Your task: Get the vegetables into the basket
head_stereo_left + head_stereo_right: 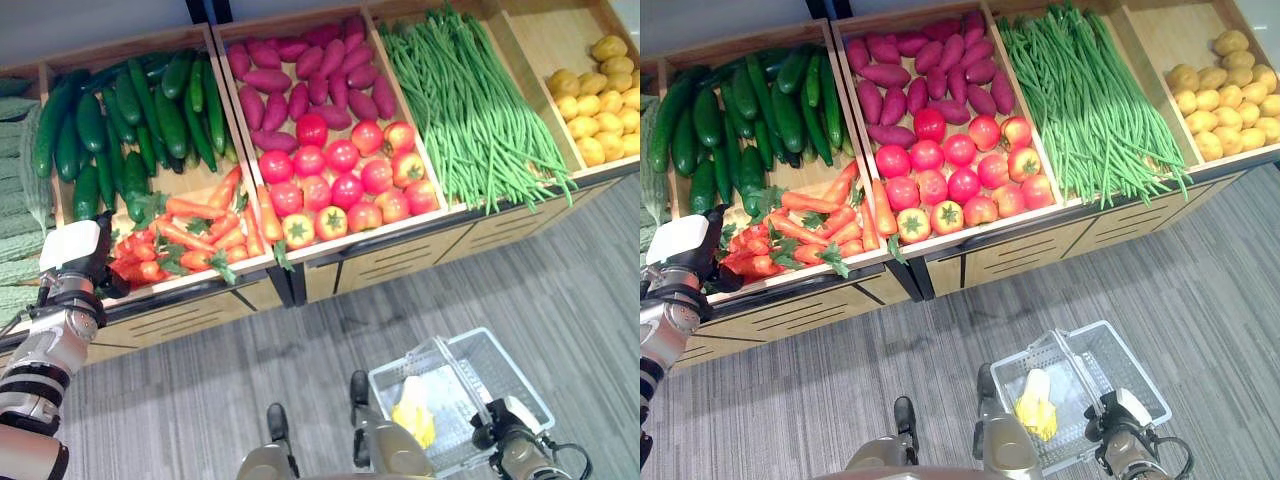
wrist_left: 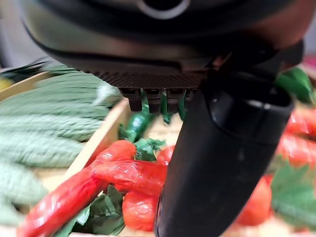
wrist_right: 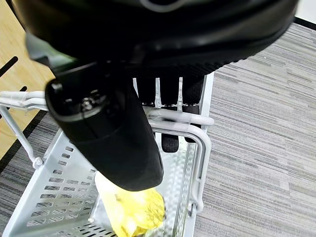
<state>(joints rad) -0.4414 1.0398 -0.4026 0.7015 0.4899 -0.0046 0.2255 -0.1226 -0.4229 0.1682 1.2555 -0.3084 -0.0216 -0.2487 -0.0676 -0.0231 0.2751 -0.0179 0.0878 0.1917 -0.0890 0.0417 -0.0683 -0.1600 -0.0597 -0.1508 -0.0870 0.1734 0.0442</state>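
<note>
At the far left, the left hand (image 1: pixel 78 262) hovers over the carrots, fingers uncurled, holding nothing; it should close on one carrot only. Near right, the right hand (image 3: pixel 163 106) grips the basket's handle (image 3: pixel 180 119); the basket (image 1: pixel 510 375) holds one yellow vegetable (image 1: pixel 414 410).

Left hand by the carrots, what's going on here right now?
The robot stands at a produce stand. Its left hand is down at the carrots; it holds nothing yet. The right hand has its fingers curled round the handle of the grey basket, carried over the floor. One yellow item lies in the basket.
</note>
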